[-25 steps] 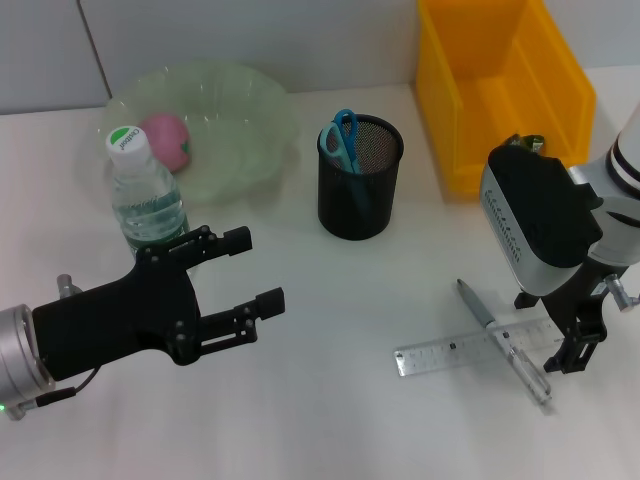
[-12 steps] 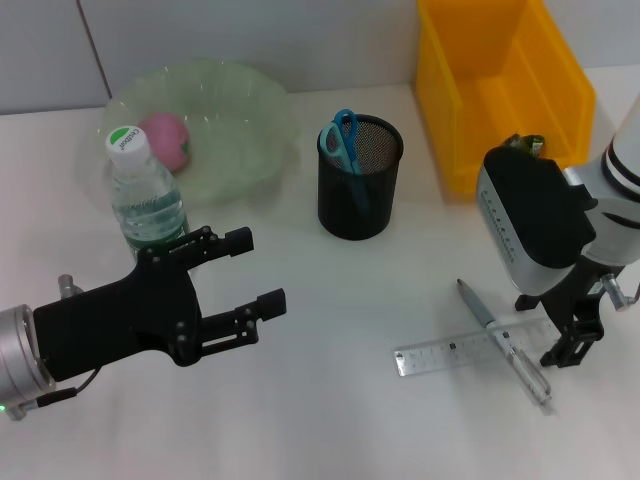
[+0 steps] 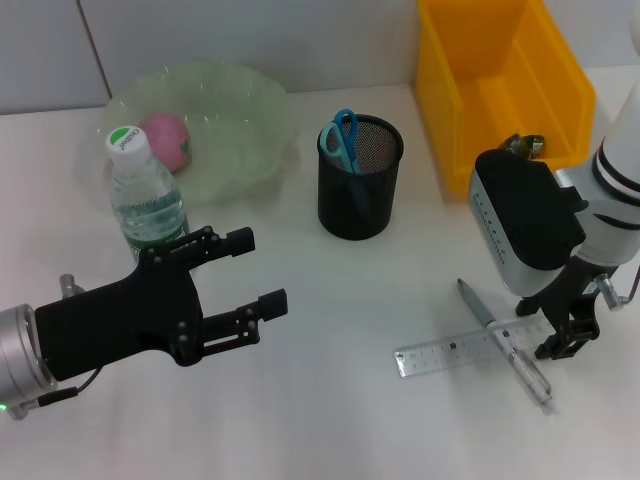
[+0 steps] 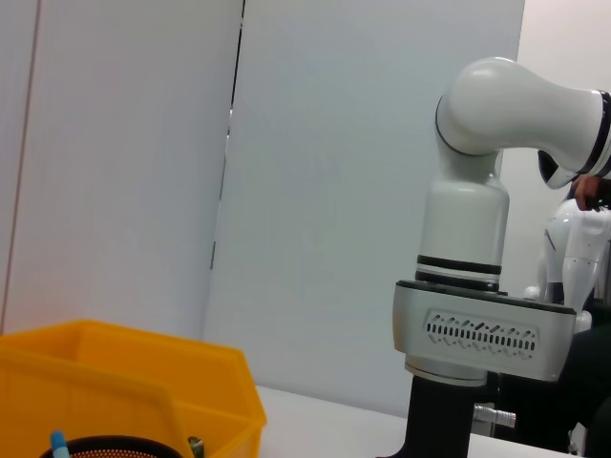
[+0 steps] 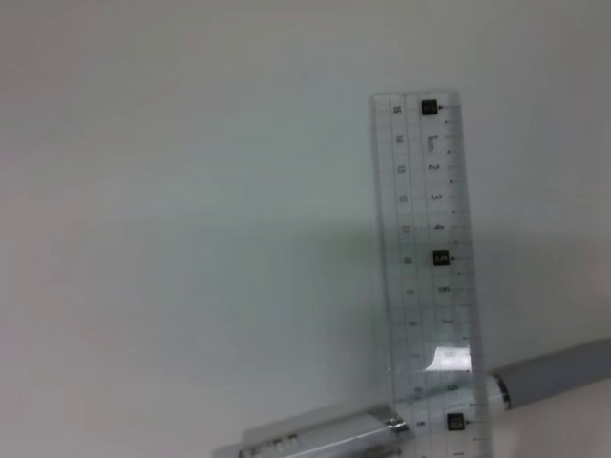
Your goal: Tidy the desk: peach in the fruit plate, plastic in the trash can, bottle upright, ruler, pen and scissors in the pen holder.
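Seen from the head camera: white desk [image 3: 330, 300], largest things first. Far right, yellow trash can [image 3: 500, 85], something small and dark showing at its near right corner, too small to identify. Far left, pale green fruit plate [image 3: 235, 120] with the pink peach [image 3: 166, 140] already inside. Just near of the plate, bottle [image 3: 145, 195] standing upright, green cap on top. Centre, black mesh pen holder [image 3: 360, 175] with blue-handled scissors [image 3: 343, 138] already in it.

Left gripper [image 3: 250, 270] hovered well above the desk at near left, just near of the bottle, fingers spread wide apart, holding nothing, parked.

Right gripper [image 3: 565, 335] moved over the last second: shifted a little left and farther from the near edge, closing in on the right end of the ruler [image 3: 470, 350]. Fingers pointed down at the desk beside that end; could not tell how far apart, and nothing seen in their grasp.

Ruler lay flat at near right, clear plastic, with the pen [image 3: 500, 342] crossing it diagonally. In the right wrist view, ruler [image 5: 430, 277] and grey pen [image 5: 544, 377] overlapped at one end, which on top not certain.

Judged meaning: peach and scissors done; bottle, ruler and pen left. Right arm probably lining up a pick of ruler or pen. Flat, thin, overlapping pieces likely hard to grip cleanly.
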You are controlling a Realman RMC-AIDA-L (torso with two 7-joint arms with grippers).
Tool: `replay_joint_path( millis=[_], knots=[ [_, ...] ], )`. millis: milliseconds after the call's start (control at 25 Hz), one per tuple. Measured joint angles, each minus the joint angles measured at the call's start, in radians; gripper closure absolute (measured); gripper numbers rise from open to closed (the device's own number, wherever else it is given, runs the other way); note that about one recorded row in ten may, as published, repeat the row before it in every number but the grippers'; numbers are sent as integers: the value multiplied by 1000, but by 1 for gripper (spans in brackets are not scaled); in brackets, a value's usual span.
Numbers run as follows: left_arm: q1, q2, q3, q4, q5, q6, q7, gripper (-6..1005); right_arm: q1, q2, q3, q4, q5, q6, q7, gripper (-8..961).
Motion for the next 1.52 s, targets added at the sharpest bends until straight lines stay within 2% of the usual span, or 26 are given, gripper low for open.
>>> replay_joint_path(
  millis=[360,600,840,1200,1320,1400,1440,1520],
  knots=[
    [0,1,-1,0,0,2,0,214,3,0,0,-4,-1,-2,13,468],
    [0,1,0,0,0,2,0,214,0,0,1,-13,-1,-7,23,554],
    [0,0,-5,5,0,12,0,214,-18,0,23,-65,6,-15,33,558],
    [3,-4,-40,4,-9,63,10,214,-96,-1,133,-236,102,-84,40,559],
    [12,-9,-47,-12,-94,93,39,215,-139,-1,198,-280,185,-103,39,559],
    [12,-9,-47,-12,-94,93,39,215,-168,-3,257,-292,263,-109,25,559],
    [12,-9,-47,-12,-94,93,39,215,-195,-5,320,-288,339,-113,1,559],
    [14,-9,-46,-28,-137,103,48,215,-206,-5,348,-278,374,-114,-13,559]
  ],
)
